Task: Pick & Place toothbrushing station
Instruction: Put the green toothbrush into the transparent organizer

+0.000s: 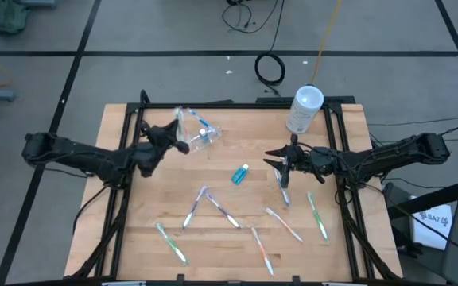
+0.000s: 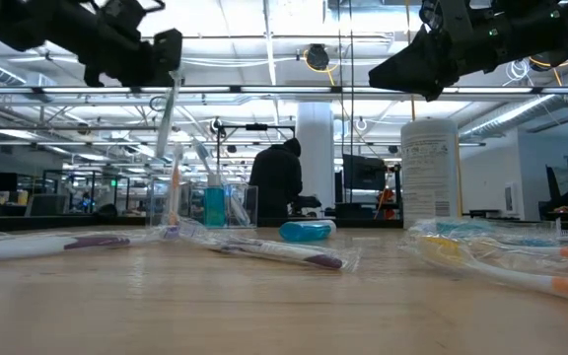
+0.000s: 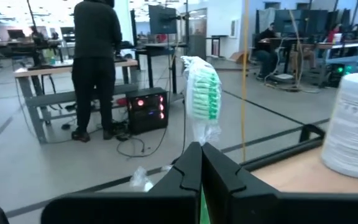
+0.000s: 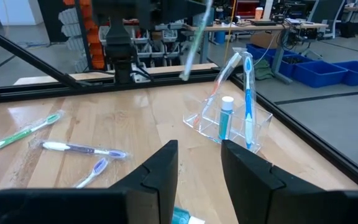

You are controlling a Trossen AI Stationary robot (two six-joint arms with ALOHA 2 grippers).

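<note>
My left gripper [image 1: 183, 145] is pinched tight on a green-bristled toothbrush [image 3: 202, 93], holding it upright in its clear wrapper just above the clear holder [image 1: 196, 129] near the far-left part of the worktop [image 1: 133, 230]. In my left wrist view the brush head rises straight out between my closed fingers [image 3: 188, 174]. From the low view the handle hangs down from that gripper toward the holder [image 2: 210, 205], which already carries a blue toothbrush [image 4: 248, 99], an orange-tipped one [image 4: 225, 71] and a teal tube with a white cap [image 4: 225, 118] standing upright.

My right gripper [image 1: 281, 163] waits over the right half of the worktop, near the white canister [image 1: 304, 110] at the far-right edge; its fingers [image 4: 160, 171] stand partly apart and hold nothing. A second teal tube [image 1: 240, 174] lies on its side at the middle of the worktop.

The other toothbrushes lie scattered across the near half: two crossing in an inverted V [image 1: 211, 205] near the centre, one green [image 1: 172, 242] toward the near-left corner, one with orange [image 1: 262, 250] at the near edge, one pale [image 1: 285, 225] just right of it, and a green one [image 1: 318, 216] toward the right edge

A person in dark clothes [image 3: 95, 62] stands at a bench beyond the table
</note>
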